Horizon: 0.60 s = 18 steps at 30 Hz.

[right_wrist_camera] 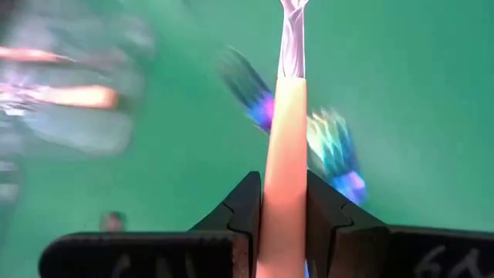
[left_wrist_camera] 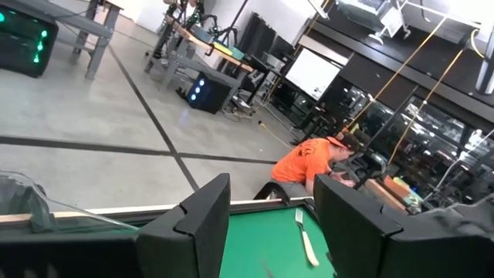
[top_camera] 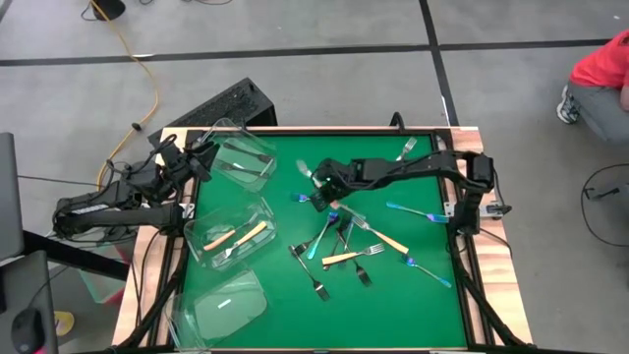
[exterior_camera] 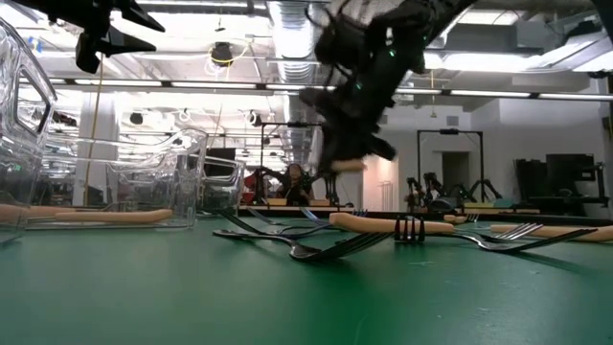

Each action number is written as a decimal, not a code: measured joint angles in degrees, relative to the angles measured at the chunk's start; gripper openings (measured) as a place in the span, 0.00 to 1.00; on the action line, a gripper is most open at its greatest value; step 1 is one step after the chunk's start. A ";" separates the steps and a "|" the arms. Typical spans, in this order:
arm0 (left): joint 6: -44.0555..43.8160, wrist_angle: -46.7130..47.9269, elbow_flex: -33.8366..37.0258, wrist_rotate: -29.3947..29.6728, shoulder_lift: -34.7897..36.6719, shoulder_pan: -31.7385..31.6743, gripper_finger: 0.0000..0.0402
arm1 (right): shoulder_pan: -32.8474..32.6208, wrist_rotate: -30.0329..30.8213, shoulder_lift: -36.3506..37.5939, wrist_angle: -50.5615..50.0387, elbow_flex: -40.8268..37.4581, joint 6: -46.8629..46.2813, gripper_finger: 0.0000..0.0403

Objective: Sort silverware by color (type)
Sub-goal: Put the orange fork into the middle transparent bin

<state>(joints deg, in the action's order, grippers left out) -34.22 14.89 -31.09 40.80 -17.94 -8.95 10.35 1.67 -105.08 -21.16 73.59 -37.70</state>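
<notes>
No legible writing, apparently, on forks (top_camera: 339, 246).

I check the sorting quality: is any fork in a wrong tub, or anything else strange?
Nothing stands out. The middle tub holds only cream-handled forks, the top tub only grey ones, the bottom tub looks nearly empty. The right gripper grips a cream-handled fork above the unsorted pile.
</notes>
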 joint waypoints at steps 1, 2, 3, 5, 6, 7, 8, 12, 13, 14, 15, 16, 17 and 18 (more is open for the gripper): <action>-0.06 0.11 0.00 0.24 0.00 0.00 0.43 | -0.02 -0.02 0.00 1.28 0.86 1.57 0.18; -0.08 0.31 0.00 0.52 -0.02 0.02 0.43 | -0.02 -0.02 0.00 2.58 1.80 3.52 0.18; -0.09 0.42 0.00 0.59 -0.02 0.01 0.43 | 0.05 -0.01 0.01 3.99 2.67 5.89 0.18; -0.28 0.44 0.00 0.60 -0.01 0.01 0.43 | -0.13 0.09 0.04 6.91 4.37 10.97 0.18; -0.60 0.48 0.00 0.61 -0.02 0.00 0.43 | -0.33 0.20 0.04 8.37 5.06 13.86 0.18; -0.87 0.62 0.00 0.61 -0.02 0.02 0.43 | -0.48 0.16 0.04 9.79 5.80 16.47 0.18; -0.97 0.85 0.00 0.62 0.00 0.00 0.43 | -0.65 0.04 0.04 11.24 6.50 18.85 0.18; -1.00 1.10 0.00 0.63 -0.02 0.00 0.43 | -1.27 -2.71 0.04 18.61 8.47 28.50 0.18; -1.06 1.10 0.00 0.63 0.00 0.00 0.43 | -1.45 -3.98 -0.12 20.52 8.86 30.73 0.18; -1.13 1.10 0.00 0.63 0.00 0.00 0.43 | -1.58 -5.23 -0.30 22.84 9.21 32.60 0.18; -1.15 1.10 0.00 0.63 -0.01 0.02 0.43 | -1.70 -6.49 -0.35 24.87 9.43 34.17 0.18; -1.16 1.12 0.00 0.64 -0.01 0.01 0.43 | -1.74 -8.05 -0.35 26.91 9.50 35.71 0.18; -1.18 1.12 0.00 0.74 -0.02 0.00 0.43 | -2.04 -9.73 -0.72 29.94 9.53 37.28 0.18; -1.18 1.12 0.00 1.01 0.00 0.02 0.43 | -2.40 -11.12 -1.37 33.42 9.71 38.78 0.18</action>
<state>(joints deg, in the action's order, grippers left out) -35.40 16.01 -31.09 41.80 -17.94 -8.93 7.95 -9.45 -106.45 12.26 83.30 1.09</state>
